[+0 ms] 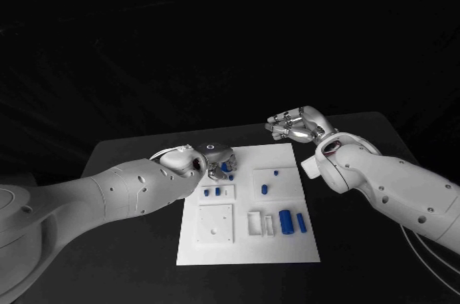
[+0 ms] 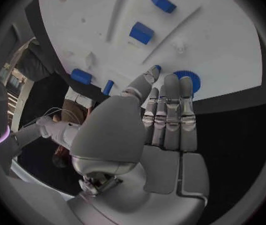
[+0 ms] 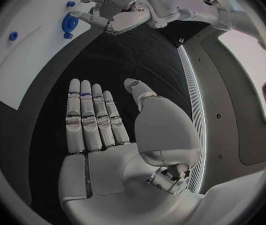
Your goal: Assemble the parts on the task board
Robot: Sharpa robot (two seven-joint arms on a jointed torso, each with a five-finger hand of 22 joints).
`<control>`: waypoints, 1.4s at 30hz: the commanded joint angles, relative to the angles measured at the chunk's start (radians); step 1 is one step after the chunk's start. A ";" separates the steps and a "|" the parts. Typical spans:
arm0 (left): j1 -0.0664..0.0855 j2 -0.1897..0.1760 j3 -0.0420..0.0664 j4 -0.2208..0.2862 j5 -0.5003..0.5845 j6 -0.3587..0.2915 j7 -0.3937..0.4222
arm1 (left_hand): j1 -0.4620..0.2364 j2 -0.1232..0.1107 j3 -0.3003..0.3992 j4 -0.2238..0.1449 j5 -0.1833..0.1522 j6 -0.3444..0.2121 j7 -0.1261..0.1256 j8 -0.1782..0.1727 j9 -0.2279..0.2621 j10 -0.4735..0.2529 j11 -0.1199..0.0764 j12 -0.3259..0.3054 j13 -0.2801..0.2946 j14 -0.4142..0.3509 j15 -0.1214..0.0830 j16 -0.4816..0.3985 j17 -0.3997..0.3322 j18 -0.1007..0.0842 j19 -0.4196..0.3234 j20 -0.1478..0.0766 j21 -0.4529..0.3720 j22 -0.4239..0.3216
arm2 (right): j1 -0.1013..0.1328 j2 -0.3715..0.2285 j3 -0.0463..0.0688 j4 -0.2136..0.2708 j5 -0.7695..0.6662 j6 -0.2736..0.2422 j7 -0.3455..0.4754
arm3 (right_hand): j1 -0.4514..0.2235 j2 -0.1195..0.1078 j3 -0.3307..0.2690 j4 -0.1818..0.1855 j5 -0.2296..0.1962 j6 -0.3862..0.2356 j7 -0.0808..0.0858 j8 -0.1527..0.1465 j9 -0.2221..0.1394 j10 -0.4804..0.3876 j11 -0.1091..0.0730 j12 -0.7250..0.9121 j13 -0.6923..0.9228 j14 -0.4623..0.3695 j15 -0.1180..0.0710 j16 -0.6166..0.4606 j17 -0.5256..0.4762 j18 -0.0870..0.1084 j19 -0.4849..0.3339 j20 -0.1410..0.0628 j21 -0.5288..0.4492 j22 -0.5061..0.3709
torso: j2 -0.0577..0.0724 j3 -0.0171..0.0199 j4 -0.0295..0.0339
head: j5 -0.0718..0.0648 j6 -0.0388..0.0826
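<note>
The left hand (image 1: 206,159) is over the far left corner of the task board (image 1: 288,244). Its fingers (image 2: 170,110) are bent at the knuckles and lie side by side, and they hold nothing. The fingertips are just above a round blue gear (image 2: 188,80) that sits near the far edge of the board. Next to it, two small blue blocks (image 1: 212,191) lie on the left part of the white plate. More to the right there is a small blue peg (image 1: 264,189), and near the front of the board two long blue cylinders (image 1: 286,219) lie side by side beside a white holder (image 1: 255,224). The right hand (image 1: 299,126) is off the board, over the black table (image 1: 134,264) past the far right corner. Its fingers (image 3: 89,117) are bent at the knuckles and the palm is empty.
</note>
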 commanded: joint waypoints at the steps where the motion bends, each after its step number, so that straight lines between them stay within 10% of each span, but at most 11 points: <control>1: -0.004 0.005 0.000 -0.005 -0.012 0.021 0.003 | -0.011 0.003 0.008 -0.001 -0.002 0.002 0.005 -0.003 -0.001 0.016 -0.002 -0.001 0.000 0.009 -0.003 0.013 0.005 0.006 0.006 0.000 0.009 0.024 | 0.000 0.003 0.000 0.003 -0.006 0.004 0.009 | 0.002 -0.002 0.006 -0.001 0.005 -0.005 -0.001 -0.001 0.000 -0.006 -0.002 -0.006 -0.001 -0.007 0.000 -0.004 -0.002 0.014 -0.005 0.000 -0.004 -0.001 | 0.000 -0.0004 0.0005 | 0.001 -0.001; 42: -0.034 0.037 0.001 -0.057 0.057 0.008 0.004 | -0.041 0.022 0.035 0.052 -0.020 0.038 0.017 -0.003 -0.002 0.045 -0.009 -0.002 0.000 0.049 -0.006 0.065 0.019 0.007 0.066 -0.006 -0.020 0.023 | -0.001 0.008 0.000 0.009 -0.006 0.012 0.007 | 0.004 -0.001 0.010 -0.002 0.007 -0.005 -0.001 -0.001 0.000 -0.006 -0.003 -0.006 -0.001 -0.007 0.000 -0.004 -0.002 0.014 -0.005 0.000 -0.004 -0.001 | 0.000 -0.0009 -0.0001 | -0.007 -0.004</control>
